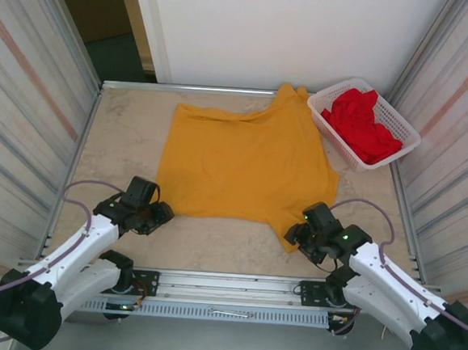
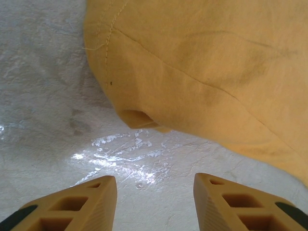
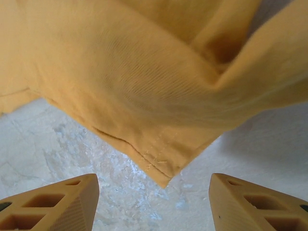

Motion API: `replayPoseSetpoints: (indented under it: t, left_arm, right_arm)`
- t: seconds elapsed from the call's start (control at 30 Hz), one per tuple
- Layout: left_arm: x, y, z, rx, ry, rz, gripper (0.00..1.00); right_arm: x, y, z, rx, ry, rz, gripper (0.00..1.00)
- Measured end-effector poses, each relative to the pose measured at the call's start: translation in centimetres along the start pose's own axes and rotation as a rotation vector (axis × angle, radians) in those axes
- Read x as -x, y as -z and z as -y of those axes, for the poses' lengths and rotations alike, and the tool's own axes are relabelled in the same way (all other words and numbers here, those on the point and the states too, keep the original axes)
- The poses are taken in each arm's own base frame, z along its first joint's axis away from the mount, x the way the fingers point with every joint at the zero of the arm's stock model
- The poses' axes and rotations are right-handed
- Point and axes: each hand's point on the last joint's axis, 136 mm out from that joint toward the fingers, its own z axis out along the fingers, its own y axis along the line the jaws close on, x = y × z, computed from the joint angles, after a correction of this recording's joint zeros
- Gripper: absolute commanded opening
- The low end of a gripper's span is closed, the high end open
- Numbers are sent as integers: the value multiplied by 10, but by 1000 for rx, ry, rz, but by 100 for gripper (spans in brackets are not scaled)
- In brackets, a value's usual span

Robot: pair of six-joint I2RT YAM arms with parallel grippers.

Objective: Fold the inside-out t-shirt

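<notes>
The left jaws stand partly open with nothing between them. The two tan fingers (image 2: 91, 202) frame a patch of bare bench (image 2: 43, 96). Straight ahead of the tips, close but not touching, lies a rounded corner of the mustard t-shirt (image 2: 202, 72), with its stitched edge running away up the left side. The cloth spreads forward and to the right from there, so the corner sits roughly on the line between the fingers, a shade left of centre.

The right jaws are also open and empty, and set wider. Their fingers (image 3: 53, 202) straddle a pointed, double-stitched corner of the t-shirt (image 3: 144, 96) that aims back into the gap, its tip just short of the fingertips. Behind that point the fabric is bunched into a soft fold.

From above, the t-shirt (image 1: 243, 159) lies spread flat across the middle of the bench (image 1: 124, 134). Its near edge runs left to right between the left arm (image 1: 91, 241) and the right arm (image 1: 380, 272), and each arm is posted at its own near corner. One flap reaches toward the white basket (image 1: 400, 127) holding the red garment (image 1: 364, 124) at the far right.

I judge both corners to be a short forward reach away, and the right one looks closer to its jaws. Whether the body runs lengthwise or crosswise I cannot tell.
</notes>
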Motion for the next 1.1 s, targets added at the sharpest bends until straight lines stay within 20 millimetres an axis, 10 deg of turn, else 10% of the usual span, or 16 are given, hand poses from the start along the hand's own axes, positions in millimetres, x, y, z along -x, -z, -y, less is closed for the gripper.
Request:
replayPoseSetpoints:
  t: [0.3, 0.5, 0.6, 1.1]
  left_arm:
    - [0, 0, 0, -2, 3, 2, 46]
    - [2, 0, -1, 5, 2, 11, 49]
    - [3, 0, -3, 17, 3, 18, 52]
    - [2, 2, -5, 43, -26, 44, 33]
  right_arm:
    - [-9, -18, 3, -33, -4, 1, 54]
    - [-6, -25, 8, -52, -29, 22, 0]
    - [-3, -22, 5, -40, -25, 35, 0]
    - [50, 95, -88, 289, 21, 251, 0]
